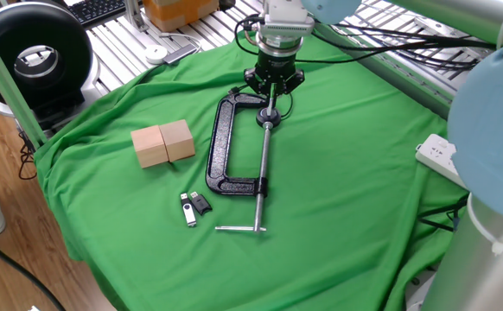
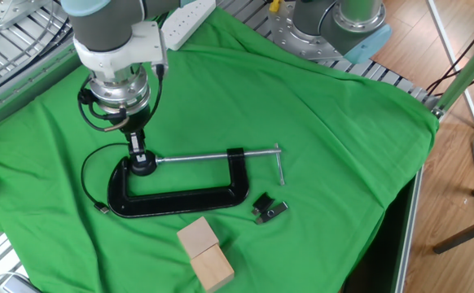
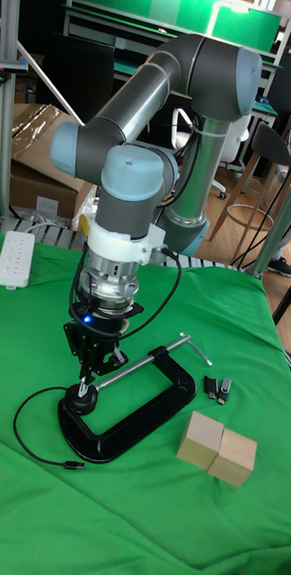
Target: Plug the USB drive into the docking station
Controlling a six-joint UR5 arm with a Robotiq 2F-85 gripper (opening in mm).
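Gripper upper centre of frame, directly over swivel-pad end of black C-clamp; fingers close together, whether gripping anything cannot tell. USB drive lower left of centre on green cloth, beside small black piece, below wooden blocks. Docking station not identifiable.

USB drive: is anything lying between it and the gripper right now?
Yes. The gripper hovers at the far end of the black C-clamp, and the clamp's frame and screw stretch across the cloth toward the USB drive. The wooden blocks sit off to the side.
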